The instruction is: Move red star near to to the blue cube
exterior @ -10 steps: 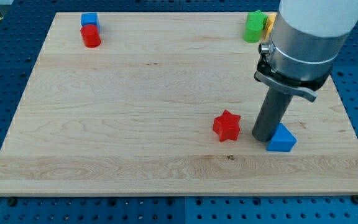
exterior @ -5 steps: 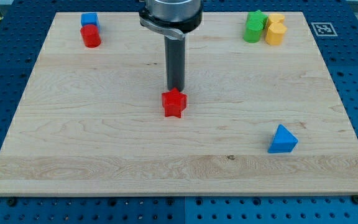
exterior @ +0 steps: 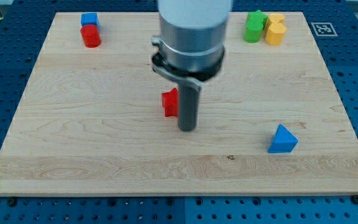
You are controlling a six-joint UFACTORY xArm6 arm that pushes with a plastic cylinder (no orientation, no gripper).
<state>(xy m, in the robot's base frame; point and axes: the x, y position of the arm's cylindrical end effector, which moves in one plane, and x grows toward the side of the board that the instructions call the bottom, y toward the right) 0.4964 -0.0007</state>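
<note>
The red star (exterior: 169, 102) lies near the middle of the wooden board (exterior: 104, 143), partly hidden behind my rod. My tip (exterior: 187, 129) rests on the board just to the star's lower right, close beside it. The blue cube (exterior: 89, 19) sits at the view's top left, far from the star, with a red cylinder (exterior: 92, 37) touching its lower side.
A blue triangular block (exterior: 283, 139) lies at the view's lower right. A green block (exterior: 253, 27) and a yellow block (exterior: 275, 30) stand together at the top right. A marker tag (exterior: 322, 28) is just off the board, by its top right corner.
The star went from the lower right of centre to the middle of the board. My tip moved from above the star to its lower right side.
</note>
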